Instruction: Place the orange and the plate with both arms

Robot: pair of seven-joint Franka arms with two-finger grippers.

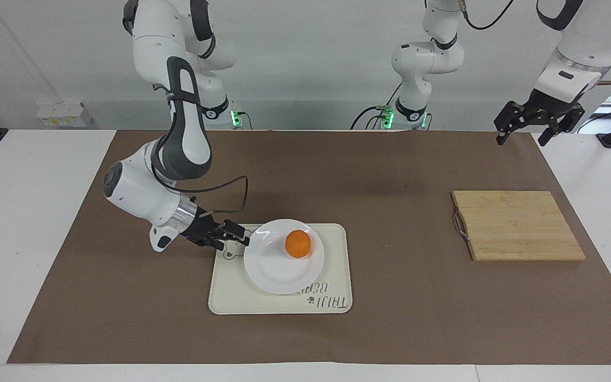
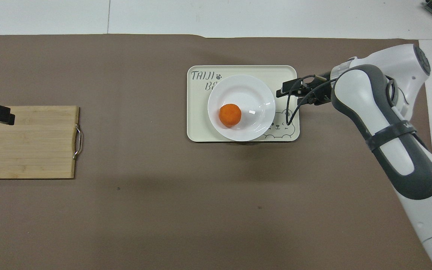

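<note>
Both arms are glossy white, built of rounded shells with dark grey bands at the joints, and the right arm [image 1: 178, 132] has a long dark grey inlay down its forearm, a strap round it, small round screw recesses in the lower shell and a silver ring at the wrist. A thin black cable loops from that forearm to its black right gripper [image 1: 239, 233], a small cluster of angular links. The left arm [image 1: 576, 58] carries black cables too, has a green light at its base, and ends in a black left gripper [image 1: 523, 135] with splayed links.
</note>
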